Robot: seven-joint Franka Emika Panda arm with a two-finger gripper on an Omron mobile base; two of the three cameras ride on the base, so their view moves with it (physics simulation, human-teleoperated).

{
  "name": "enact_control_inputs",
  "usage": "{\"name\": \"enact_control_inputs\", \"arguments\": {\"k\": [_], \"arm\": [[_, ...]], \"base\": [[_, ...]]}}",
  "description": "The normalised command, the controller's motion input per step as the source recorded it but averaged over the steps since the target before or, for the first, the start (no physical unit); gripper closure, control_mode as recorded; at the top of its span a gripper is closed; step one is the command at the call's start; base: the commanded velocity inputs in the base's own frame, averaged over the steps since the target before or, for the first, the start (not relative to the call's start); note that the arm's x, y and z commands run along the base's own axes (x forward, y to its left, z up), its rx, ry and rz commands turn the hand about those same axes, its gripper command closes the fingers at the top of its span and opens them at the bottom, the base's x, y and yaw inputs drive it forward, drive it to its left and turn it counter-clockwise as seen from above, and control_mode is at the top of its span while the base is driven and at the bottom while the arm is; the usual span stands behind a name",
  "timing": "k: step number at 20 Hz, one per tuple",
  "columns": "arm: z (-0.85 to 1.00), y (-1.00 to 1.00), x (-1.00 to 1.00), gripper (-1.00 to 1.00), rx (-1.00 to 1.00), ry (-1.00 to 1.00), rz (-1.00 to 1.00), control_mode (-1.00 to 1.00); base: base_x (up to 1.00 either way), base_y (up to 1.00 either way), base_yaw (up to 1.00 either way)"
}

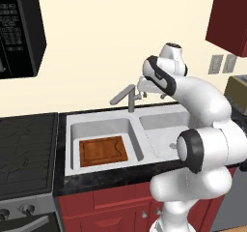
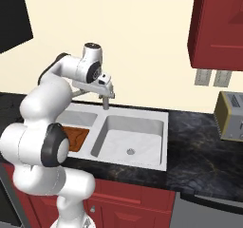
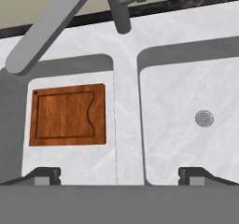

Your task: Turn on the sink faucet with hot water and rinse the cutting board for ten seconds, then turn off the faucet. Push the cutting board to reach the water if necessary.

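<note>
- The tool (image 3: 119,175) hangs above the sink (image 1: 159,121), just beside the sink faucet (image 1: 129,96) on its lever side; its fingertips (image 3: 43,175) stand wide apart and hold nothing.
- The faucet's lever lies close ahead of the tool, at the post's side.
- The spout's long axis slants out over the deep basin.
- The cutting board (image 1: 102,151) lies flat in that basin.
- No water runs yet.

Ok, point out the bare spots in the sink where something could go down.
The basin with the round drain is bare throughout. In the other basin of the sink, the cutting board takes the middle; a strip of floor stays free on its near side. The sink faucet spout overhangs that basin.
</note>
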Motion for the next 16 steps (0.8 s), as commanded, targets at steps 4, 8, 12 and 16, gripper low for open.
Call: {"name": "enact_control_inputs", "arguments": {"k": [4,8,12,16], "arm": [[-0.05,-0.56,0.0,-1.0,0.0,-0.17,0.06,-1.0],[-0.08,-0.41,0.0,-1.0,0.0,-0.2,0.1,-1.0],[-0.04,-0.35,0.0,-1.0,0.0,-0.23,0.1,-1.0],[-0.07,-0.25,0.0,-1.0,-0.02,-0.25,0.07,-1.0]], "base": [[0.0,0.0,0.0],[0.0,0.0,0.0],[0.0,0.0,0.0],[0.0,0.0,0.0]]}}
